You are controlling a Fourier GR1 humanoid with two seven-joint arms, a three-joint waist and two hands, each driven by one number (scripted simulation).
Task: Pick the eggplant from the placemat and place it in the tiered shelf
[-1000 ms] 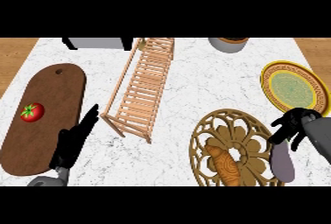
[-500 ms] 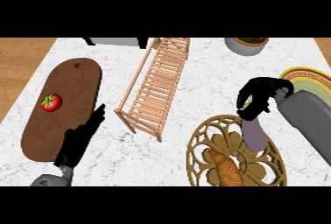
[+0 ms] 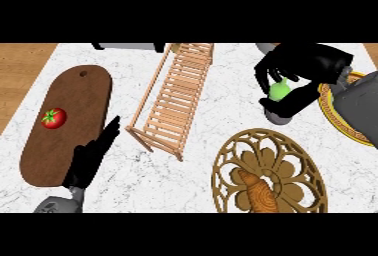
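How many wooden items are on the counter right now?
3: the dark cutting board at left under the tomato, the slatted tiered shelf in the middle, and the carved round placemat at lower right. Others may lie outside the view.

The counter [image 3: 221, 125] has a white marble top with fine grey veining, filling most of the head view; a strip of warm wooden surface [image 3: 22, 75] with visible grain runs down its left side, and a small patch of the same wood [image 3: 370, 49] shows at the upper right corner; the marble's left edge slants inward toward the top; a dark grey object [image 3: 129, 46] sits cut off at the upper edge; the light is even and soft, casting faint shadows on the marble.
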